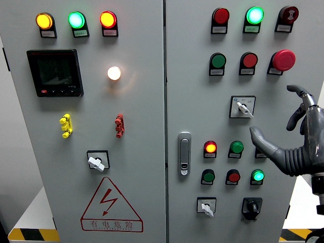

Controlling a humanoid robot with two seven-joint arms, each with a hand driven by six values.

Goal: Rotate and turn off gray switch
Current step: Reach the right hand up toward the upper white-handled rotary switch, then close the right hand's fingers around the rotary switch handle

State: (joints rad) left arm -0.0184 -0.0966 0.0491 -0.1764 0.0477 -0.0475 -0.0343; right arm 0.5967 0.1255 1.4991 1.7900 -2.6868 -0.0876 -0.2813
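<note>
A tall light-grey metal control cabinet point(142, 212) with two doors fills nearly the whole view. On the left door sit a black square digital meter point(55, 73) with a dark screen, a red triangular lightning warning label point(111, 205) low down, a glowing round white lamp point(114, 73), and along the top a row of lit orange point(44, 21), green point(76, 19) and orange-red point(108, 19) indicator lamps. A yellow plastic toggle point(65, 125) and a red plastic toggle point(119, 125) stand at mid-height, with a small grey rotary switch on a black square plate point(96, 162) below them.

On the right door, the grey rotary switch on a black-framed white plate point(243, 107) sits at mid-height, its knob pointing down and to the right. Nothing covers it. A red mushroom-head stop button point(284, 59) lies above and to its right, and a chrome door latch point(184, 153) lower left. Further round red and green buttons cluster beneath, along with another grey rotary switch point(206, 207) and a black knob switch point(251, 206).

The dark grey right hand point(298, 136) enters from the right edge, fingers spread loosely and holding nothing, thumb point(262, 139) reaching left, apart from the switch above it. The hand covers most of one button behind it. The wrist is cut off by the frame. The print on the small labels is too fine to read.
</note>
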